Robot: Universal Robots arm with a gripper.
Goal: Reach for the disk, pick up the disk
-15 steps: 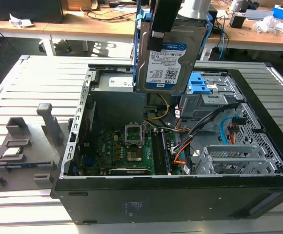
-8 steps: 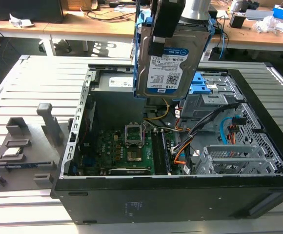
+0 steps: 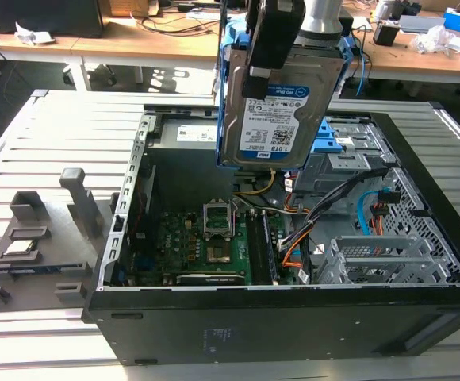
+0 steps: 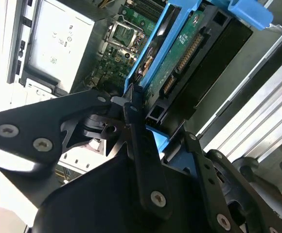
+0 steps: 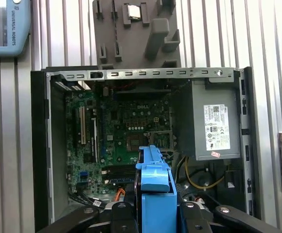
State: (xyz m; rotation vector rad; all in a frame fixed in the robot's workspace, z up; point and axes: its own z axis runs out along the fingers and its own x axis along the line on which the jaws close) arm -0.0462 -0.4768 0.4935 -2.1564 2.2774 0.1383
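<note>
The disk (image 3: 271,119), a flat silver hard drive with a white-and-blue label and blue side rails, hangs upright above the open computer case (image 3: 238,317). My gripper (image 3: 281,48) is shut on its upper end, with a black finger (image 3: 257,79) lying over the label face. In the second wrist view the disk (image 4: 185,53) shows edge-on, green board and connector facing out, with the gripper (image 4: 160,128) clamped across its blue rails. In the first wrist view the blue rail of the disk (image 5: 154,187) stands between the fingers of the gripper (image 5: 154,213).
Under the disk lie the motherboard (image 3: 214,246), cables (image 3: 325,206) and the grey drive cage (image 3: 357,159) with blue latches. A grey fixture (image 3: 47,238) holding a small processor chip (image 3: 22,248) sits at the exterior view's left. The power supply (image 5: 211,121) sits inside the case. Everything rests on a slatted metal table (image 3: 24,135).
</note>
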